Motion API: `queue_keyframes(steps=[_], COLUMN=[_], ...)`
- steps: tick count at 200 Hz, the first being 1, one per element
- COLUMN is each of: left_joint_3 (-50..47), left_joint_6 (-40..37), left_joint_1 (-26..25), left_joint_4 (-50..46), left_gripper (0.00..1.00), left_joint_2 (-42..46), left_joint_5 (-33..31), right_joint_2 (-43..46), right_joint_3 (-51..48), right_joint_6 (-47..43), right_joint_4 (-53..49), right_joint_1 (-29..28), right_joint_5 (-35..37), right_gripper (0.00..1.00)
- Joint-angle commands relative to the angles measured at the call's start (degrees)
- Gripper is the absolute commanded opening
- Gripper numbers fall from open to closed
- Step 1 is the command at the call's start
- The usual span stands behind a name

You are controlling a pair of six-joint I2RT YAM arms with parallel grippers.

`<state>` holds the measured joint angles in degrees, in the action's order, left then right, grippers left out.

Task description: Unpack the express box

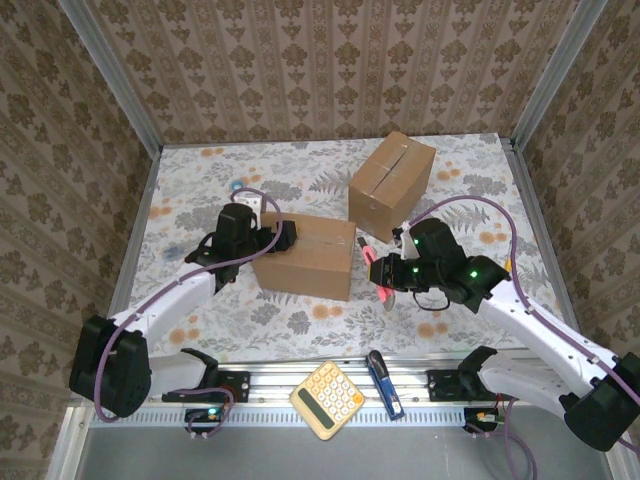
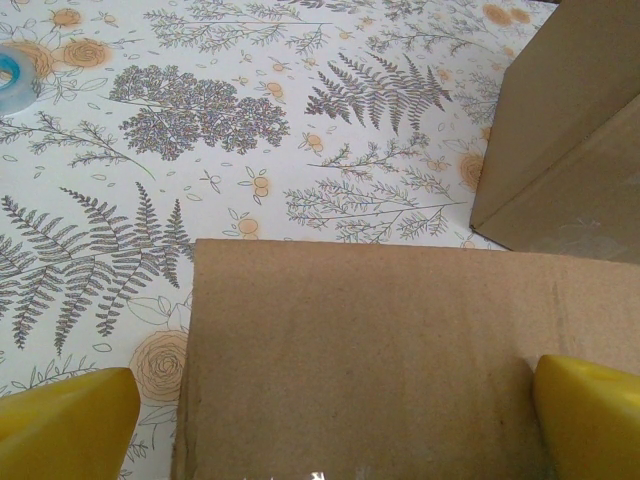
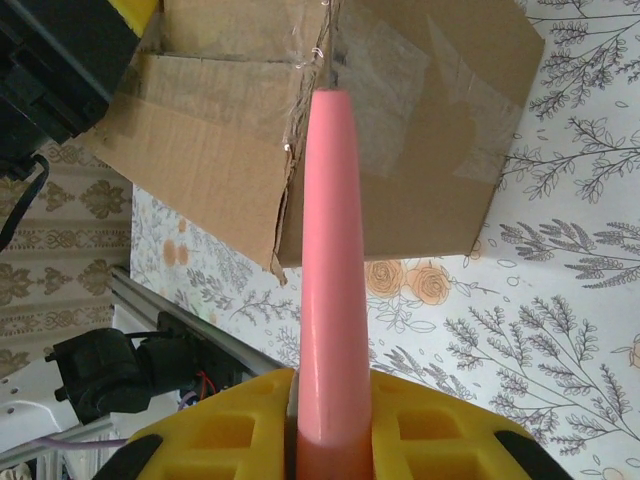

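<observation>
- Cartons stood two on the floral table (image 1: 200, 170): the express box (image 1: 305, 255) near the middle, and a second carton (image 1: 392, 180) just behind it to the right.
- Left gripper (image 1: 280, 238) hung at the express box's left end, its jaws spread wide. In the left wrist view one of its yellow fingers (image 2: 60, 425) was off the box's side and the other over its top, grasping nothing.
- Right gripper (image 3: 330, 400) was clenched on a pink cutter (image 3: 330, 250), whose tip was close to the taped seam on the box's right end.
- A tape roll (image 2: 15, 70) lay on the table, just behind the box's left end.
- A calculator (image 1: 327, 400) and a blue tool (image 1: 385, 385) lay at the near edge between the arm bases.
</observation>
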<state>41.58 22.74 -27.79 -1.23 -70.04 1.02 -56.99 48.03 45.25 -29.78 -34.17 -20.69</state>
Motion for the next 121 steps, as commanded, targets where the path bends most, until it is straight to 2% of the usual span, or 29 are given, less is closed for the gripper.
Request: queue_keyframes(steps=[1, 121], left_joint_3=[-3.4, -3.71], left_joint_6=[-1.37, -1.06], left_joint_1=[-0.33, -0.34], left_joint_4=[-11.31, -10.63], left_gripper=[1.0, 1.0], left_joint_2=[-1.68, -1.94], left_joint_5=[-2.29, -1.8], right_joint_2=[-0.69, -1.81], right_joint_3=[0.64, 1.71], right_joint_6=[0.76, 1.11], right_joint_4=[1.04, 2.08], right_joint_1=[-0.37, -0.65], right_joint_5=[-1.2, -0.92], right_gripper=[0.0, 0.0])
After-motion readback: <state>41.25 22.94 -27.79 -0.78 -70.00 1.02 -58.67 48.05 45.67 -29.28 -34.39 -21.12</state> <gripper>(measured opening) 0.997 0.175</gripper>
